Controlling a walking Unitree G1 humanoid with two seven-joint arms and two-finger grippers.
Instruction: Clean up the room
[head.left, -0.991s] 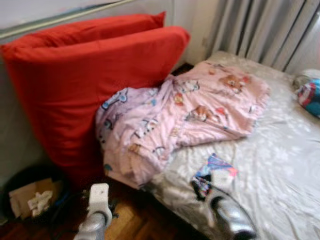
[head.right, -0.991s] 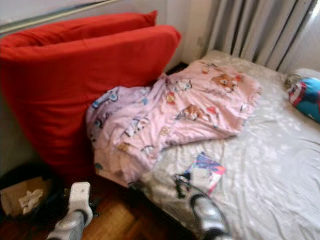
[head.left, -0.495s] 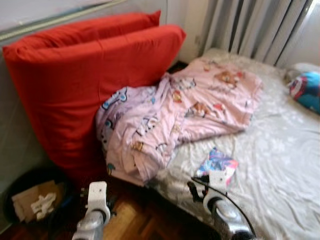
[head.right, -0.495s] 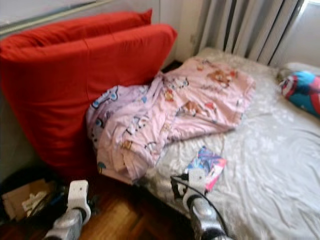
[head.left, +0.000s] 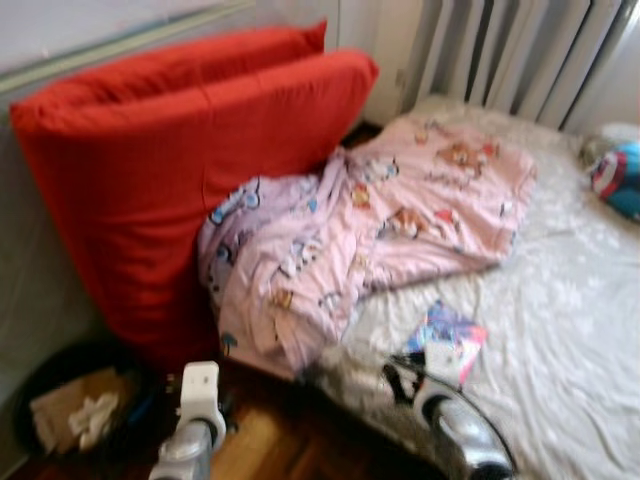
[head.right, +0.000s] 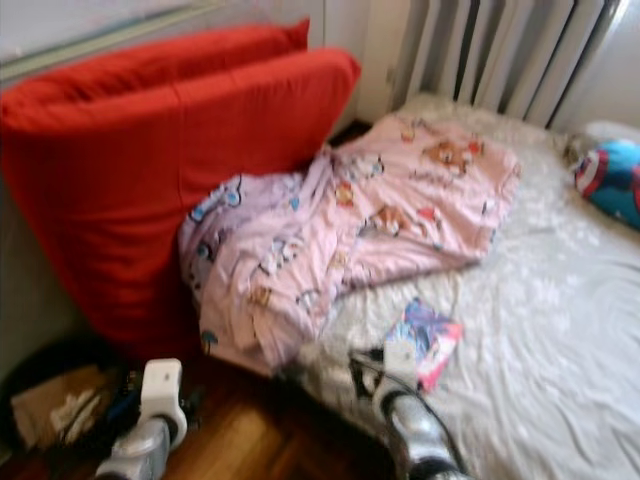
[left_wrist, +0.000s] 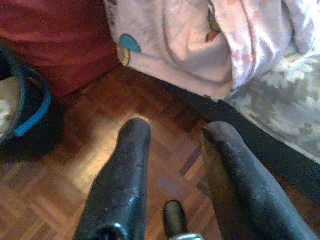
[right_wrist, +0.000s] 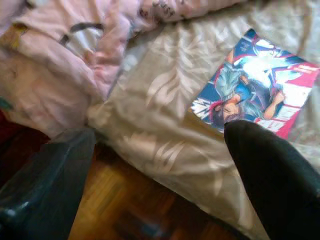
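Observation:
A colourful booklet (head.left: 447, 335) lies on the grey patterned bed sheet (head.left: 560, 330) near the bed's corner; the right wrist view has the booklet (right_wrist: 260, 85) just past my open right gripper (right_wrist: 160, 165), whose fingers hang over the bed edge. A crumpled pink cartoon-print blanket (head.left: 360, 230) spills from the bed toward the floor. My left gripper (left_wrist: 172, 150) is open above the wooden floor (left_wrist: 90, 165), beside the blanket's hanging end (left_wrist: 200, 45).
Two big red cushions (head.left: 170, 170) lean on the wall at the left. A dark bin (head.left: 70, 410) with cardboard and paper stands on the floor below them. A blue and red toy (head.left: 620, 180) lies far right on the bed, with curtains (head.left: 520, 50) behind.
The head view has shifted a little and blurred, so the camera moved. Both arms keep about the same place at the bottom of the view.

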